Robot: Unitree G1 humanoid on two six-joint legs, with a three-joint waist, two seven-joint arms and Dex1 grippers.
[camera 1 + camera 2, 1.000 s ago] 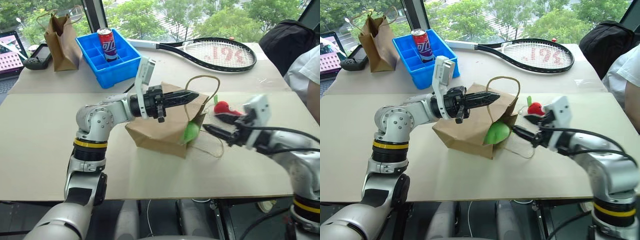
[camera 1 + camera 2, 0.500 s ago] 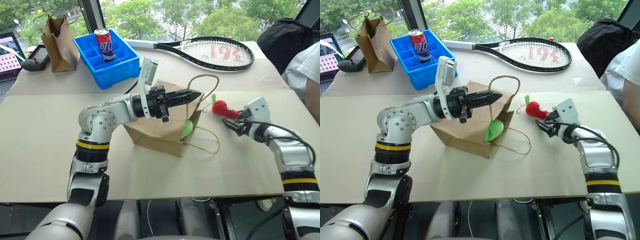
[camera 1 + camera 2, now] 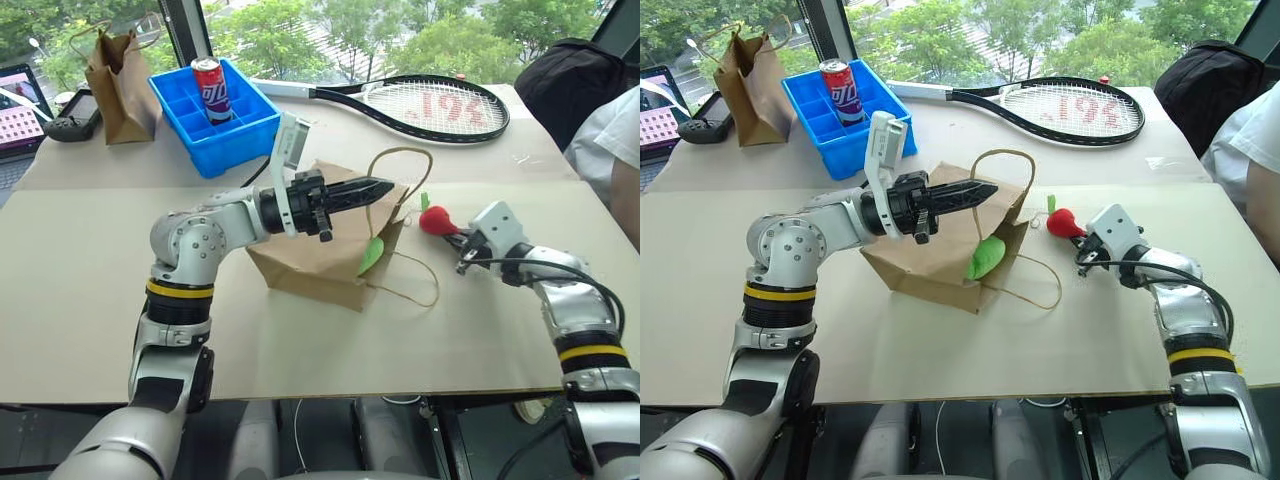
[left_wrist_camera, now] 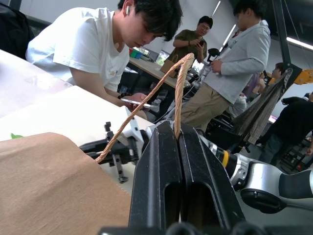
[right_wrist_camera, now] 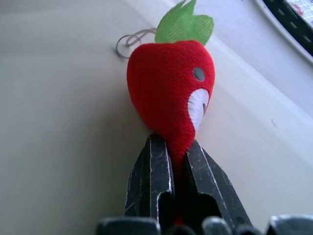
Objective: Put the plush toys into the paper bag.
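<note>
- The red chili toy [image 5: 168,93] lies on the table [image 3: 90,290] just beside the paper bag [image 3: 315,255], on the bag's open side. The right gripper [image 5: 171,161] is clenched on the toy's narrow tail.
- It looks soft and light. A pinch at the thin tip may let it swing or slip, so a bite nearer the body seems safer.
- The green toy [image 3: 985,258] sits at the bag's mouth, half inside.
- The left gripper [image 4: 178,147] is clamped on one cord handle [image 4: 178,83], propping the floppy mouth up.
- Open table lies between chili and bag. The loose second handle [image 3: 415,295] on the table could snag.
</note>
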